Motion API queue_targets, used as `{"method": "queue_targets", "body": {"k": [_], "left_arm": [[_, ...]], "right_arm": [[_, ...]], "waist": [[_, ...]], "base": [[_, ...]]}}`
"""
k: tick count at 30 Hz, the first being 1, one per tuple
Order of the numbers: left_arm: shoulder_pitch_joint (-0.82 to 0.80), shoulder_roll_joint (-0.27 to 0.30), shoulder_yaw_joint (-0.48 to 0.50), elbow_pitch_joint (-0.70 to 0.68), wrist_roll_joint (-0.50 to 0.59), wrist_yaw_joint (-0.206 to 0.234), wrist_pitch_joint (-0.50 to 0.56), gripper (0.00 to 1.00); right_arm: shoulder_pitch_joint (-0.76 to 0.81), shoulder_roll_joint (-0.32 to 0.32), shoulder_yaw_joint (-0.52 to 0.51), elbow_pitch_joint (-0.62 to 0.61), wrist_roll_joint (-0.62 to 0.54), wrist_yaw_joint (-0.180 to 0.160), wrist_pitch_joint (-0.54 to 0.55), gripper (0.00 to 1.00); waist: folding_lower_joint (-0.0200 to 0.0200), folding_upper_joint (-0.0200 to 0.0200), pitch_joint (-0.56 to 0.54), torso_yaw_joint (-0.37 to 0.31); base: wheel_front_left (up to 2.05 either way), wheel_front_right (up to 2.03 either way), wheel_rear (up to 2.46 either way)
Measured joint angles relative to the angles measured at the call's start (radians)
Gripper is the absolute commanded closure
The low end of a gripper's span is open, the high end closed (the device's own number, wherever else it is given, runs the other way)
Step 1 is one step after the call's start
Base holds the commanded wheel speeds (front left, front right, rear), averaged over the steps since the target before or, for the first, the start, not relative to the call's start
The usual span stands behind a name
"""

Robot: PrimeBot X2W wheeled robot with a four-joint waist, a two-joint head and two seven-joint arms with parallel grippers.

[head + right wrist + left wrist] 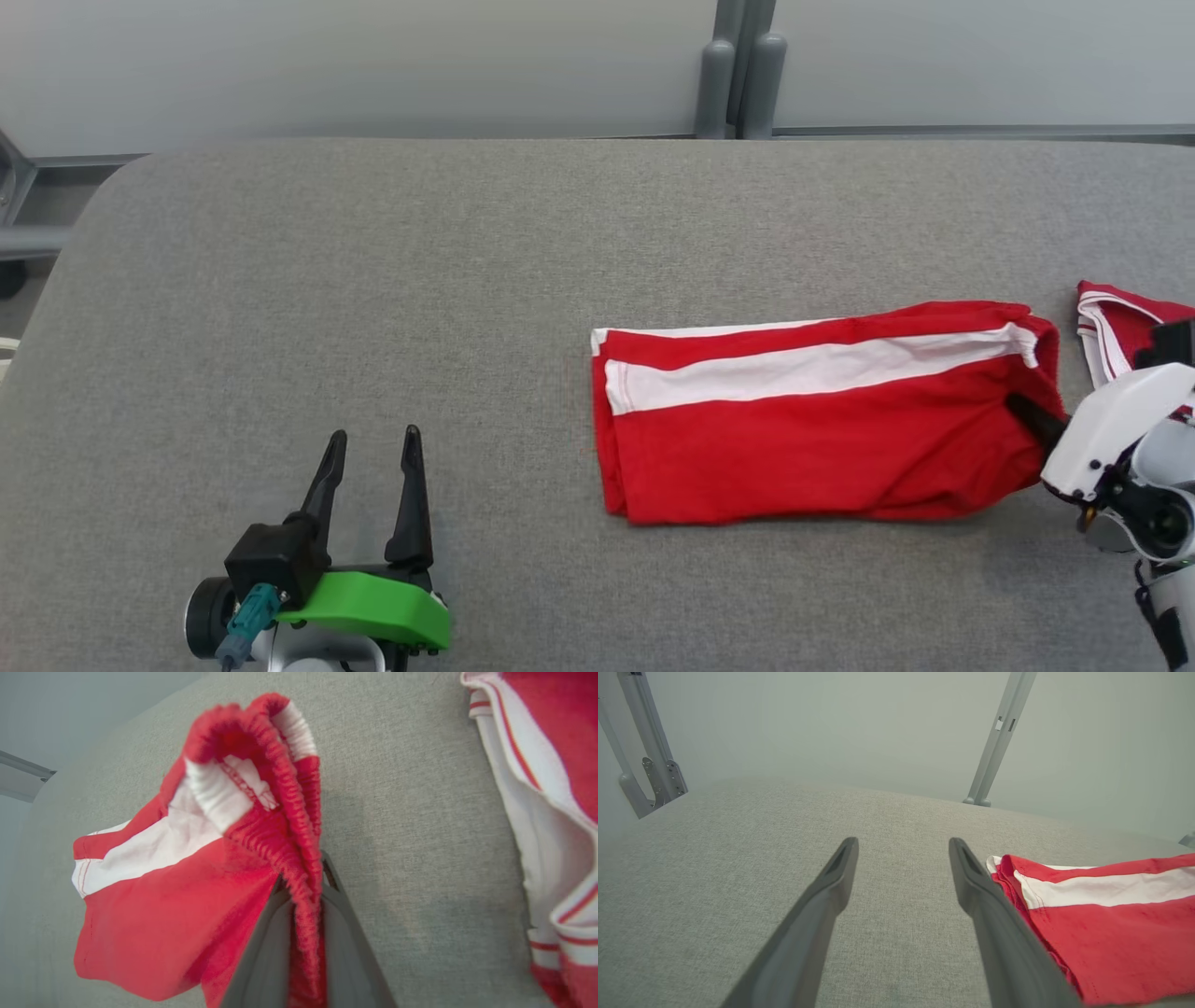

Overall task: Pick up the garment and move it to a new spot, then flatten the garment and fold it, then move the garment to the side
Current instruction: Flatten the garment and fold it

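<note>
Right fingers [268, 956] are clamped together on the gathered elastic waistband of the red garment [822, 429], with the edge pinched between them. From that grip the garment's long axis runs straight away from the fingertips across the grey surface [373, 280] toward the other arm, with the leg hem at the far end. The body lies flat and folded, and only the waistband is bunched up at the grip. Just beside the right fingers on their other side sits a second red-and-white piece [1120, 322], apart from the held one. Left fingers [411, 485] stand apart and empty, with the hem end off to their right, well apart. Right arm is nearer by far. My read: the next move pulls from the waistband end.
</note>
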Motion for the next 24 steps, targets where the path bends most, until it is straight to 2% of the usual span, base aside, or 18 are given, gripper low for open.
{"method": "queue_targets", "body": {"k": [4,8,16,24], "left_arm": [[0.000,-0.001,-0.001,0.007,0.000,-0.004,0.000,0.00],[-0.001,0.000,0.000,0.012,0.001,-0.007,0.000,0.00],[-0.004,0.002,-0.002,0.019,0.001,-0.008,0.000,0.00],[-0.008,0.004,-0.013,0.020,0.001,-0.009,0.000,0.00]], "right_arm": [[0.002,-0.031,-0.047,-0.022,-0.016,0.000,0.048,1.00],[0.001,-0.031,-0.066,-0.047,-0.041,0.000,0.086,1.00],[-0.018,0.019,-0.044,-0.116,-0.057,0.000,0.148,1.00],[-0.016,0.100,0.004,-0.238,-0.040,0.000,0.209,1.00]], "waist": [[0.0000,0.0000,-0.001,-0.024],[0.0000,0.0000,0.002,-0.042],[0.0000,0.0000,0.002,-0.067],[0.0000,0.0000,-0.009,-0.072]], "base": [[0.00,0.00,0.00],[0.00,0.00,0.00],[0.00,0.00,0.00],[0.00,0.00,0.00]]}}
